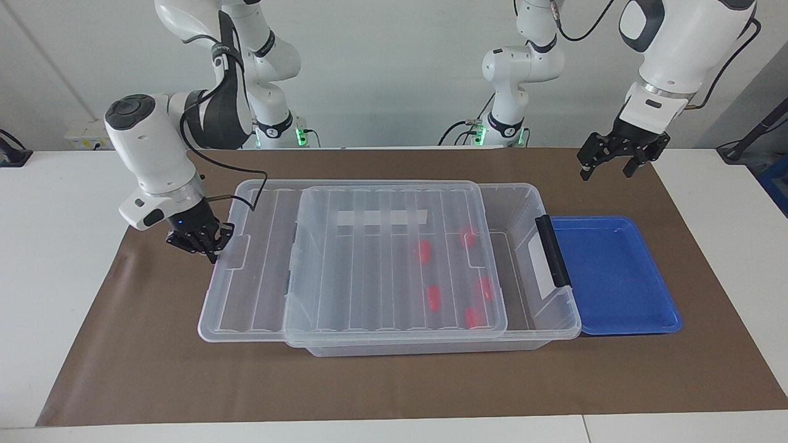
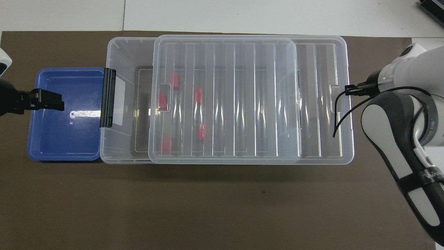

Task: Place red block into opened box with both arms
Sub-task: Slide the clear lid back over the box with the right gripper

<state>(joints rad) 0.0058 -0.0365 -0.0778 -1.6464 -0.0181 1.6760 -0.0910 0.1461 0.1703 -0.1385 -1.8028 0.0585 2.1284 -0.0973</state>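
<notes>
The clear box (image 1: 557, 311) lies lengthwise on the brown mat, with its ribbed lid (image 1: 394, 258) resting on top. The lid overhangs the box toward the right arm's end. Several red blocks, five of them (image 1: 423, 251), lie on the box floor and show through the lid (image 2: 225, 100). My right gripper (image 1: 209, 249) is shut, its tips against the lid's end edge. My left gripper (image 1: 606, 172) hangs open and holds nothing. In the overhead view the left gripper (image 2: 52, 100) is over the blue tray, and the right gripper is at the lid's end edge.
A shallow blue tray (image 1: 615, 271) with nothing in it sits against the box's black-handled end (image 1: 552, 249), toward the left arm's end. A brown mat (image 1: 394, 381) covers the table. A strip of the box beside the handle (image 2: 119, 52) stays uncovered.
</notes>
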